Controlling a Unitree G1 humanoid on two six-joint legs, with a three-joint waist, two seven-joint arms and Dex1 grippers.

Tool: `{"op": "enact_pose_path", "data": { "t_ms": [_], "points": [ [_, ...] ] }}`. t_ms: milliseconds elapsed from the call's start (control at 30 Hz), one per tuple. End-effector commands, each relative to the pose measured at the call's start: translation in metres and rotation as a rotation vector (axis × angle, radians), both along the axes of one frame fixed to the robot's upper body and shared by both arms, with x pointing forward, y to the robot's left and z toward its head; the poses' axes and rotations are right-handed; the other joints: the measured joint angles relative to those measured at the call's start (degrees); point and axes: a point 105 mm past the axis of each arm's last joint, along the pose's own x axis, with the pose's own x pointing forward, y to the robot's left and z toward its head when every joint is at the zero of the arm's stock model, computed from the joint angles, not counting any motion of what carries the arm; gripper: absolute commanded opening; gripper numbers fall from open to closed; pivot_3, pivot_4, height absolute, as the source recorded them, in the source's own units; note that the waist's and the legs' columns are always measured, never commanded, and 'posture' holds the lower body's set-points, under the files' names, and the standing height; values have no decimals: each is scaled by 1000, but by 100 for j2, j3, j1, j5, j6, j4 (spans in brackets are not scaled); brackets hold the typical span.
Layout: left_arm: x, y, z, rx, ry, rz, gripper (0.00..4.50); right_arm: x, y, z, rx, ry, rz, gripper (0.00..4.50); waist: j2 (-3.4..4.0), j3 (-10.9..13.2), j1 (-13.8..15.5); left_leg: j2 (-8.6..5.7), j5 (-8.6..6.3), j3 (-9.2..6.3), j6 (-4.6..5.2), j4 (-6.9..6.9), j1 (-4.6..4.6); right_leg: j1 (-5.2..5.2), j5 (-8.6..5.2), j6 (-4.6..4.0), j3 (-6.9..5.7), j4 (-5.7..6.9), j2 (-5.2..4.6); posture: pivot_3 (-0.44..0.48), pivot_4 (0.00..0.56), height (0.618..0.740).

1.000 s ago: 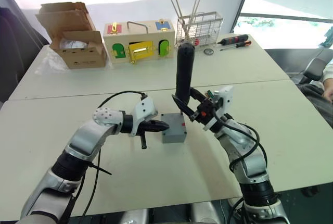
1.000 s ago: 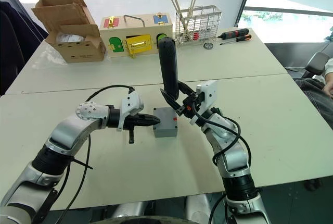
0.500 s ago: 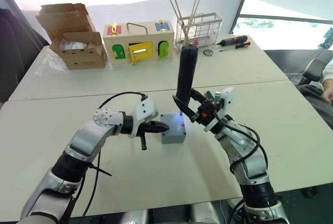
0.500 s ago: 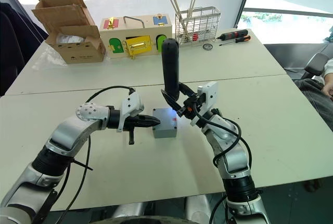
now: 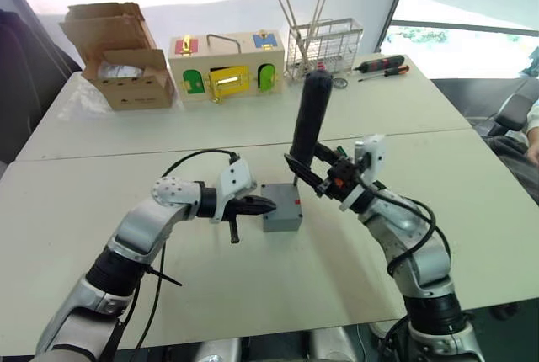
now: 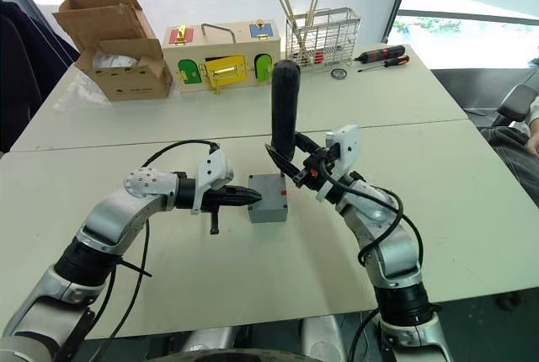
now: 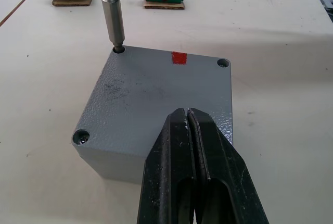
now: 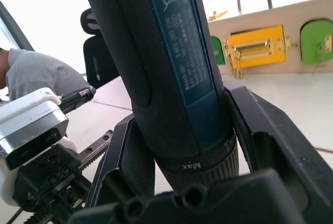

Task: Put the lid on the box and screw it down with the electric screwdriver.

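The lid [image 7: 156,94] is sitting on the box [image 5: 281,207] mid-desk [image 5: 253,286]. Right gripper [image 5: 313,173] is clamped round the screwdriver [image 5: 308,118], held upright with its bit in a corner screw hole. Left gripper [image 5: 263,204], fingers pinched together, presses on the lid's left edge.

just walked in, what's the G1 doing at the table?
It is screwing a lid onto a small grey box. The right gripper holds the electric screwdriver nearly upright, its bit set in one corner screw hole of the lid. The left gripper, fingers shut, rests its tips on the opposite edge of the lid, apparently to steady it. The lid sits flush on the box; screw heads show in two other corners.
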Motion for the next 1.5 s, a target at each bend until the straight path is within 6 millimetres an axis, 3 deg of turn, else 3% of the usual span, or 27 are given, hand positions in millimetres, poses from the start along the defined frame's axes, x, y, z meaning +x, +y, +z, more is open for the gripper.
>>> {"op": "enact_pose_path", "data": {
  "t_ms": [33,167,300,533,600,733,800,967,1200,1500],
  "points": [
    [-1,7,-19,50,52,30,0,-12,5,22,25,17,78,1843,0,2,2,-1,0,0,0,0,-15,-12,1,0,-2,0,0,0,150,734],
    [3,6,-9,22,6,50,0,-26,-5,75,32,-13,223,1843,28,77,4,-6,2,-11,-2,18,-86,-73,17,7,-10,6,-3,0,150,734],
    [5,6,17,-70,-18,74,0,-13,-17,103,79,12,206,1843,27,118,-7,-2,2,-17,-2,16,-107,-91,18,6,-19,6,-1,0,150,734],
    [5,3,60,-200,-58,83,0,19,-46,108,56,129,25,1843,19,149,24,-13,40,-33,-63,58,-255,-213,23,6,-38,24,-16,0,150,734],
    [3,1,73,-221,-88,64,0,26,-66,110,12,219,-21,1843,29,173,21,-22,40,-37,-62,85,-293,-240,24,7,-40,31,-23,0,150,734],
    [-13,-8,74,-155,-135,-22,0,33,-137,90,-205,426,-246,1843,44,185,97,-58,38,-44,-55,107,-350,-277,25,9,-42,24,-46,0,150,734],
    [-21,-12,72,-131,-147,-61,0,28,-170,79,-212,592,-323,1843,46,188,140,-61,32,-43,-43,107,-355,-276,25,9,-45,15,-47,0,150,734],
    [-27,-24,65,-98,-189,-90,0,21,-233,40,-350,817,-506,1843,54,202,109,-59,29,-29,-39,108,-355,-276,26,10,-42,10,-47,0,150,734],
    [-49,-30,52,-92,-155,-111,0,26,-248,14,-282,1028,-522,1843,101,248,-40,-57,39,-8,-48,113,-338,-278,39,26,-24,37,-38,0,150,734],
    [-56,-27,53,-99,-143,-52,0,41,-258,-12,-362,1099,-536,1843,101,250,16,-60,49,-9,-55,116,-333,-277,49,29,-17,46,-33,0,150,734]
  ]
}}
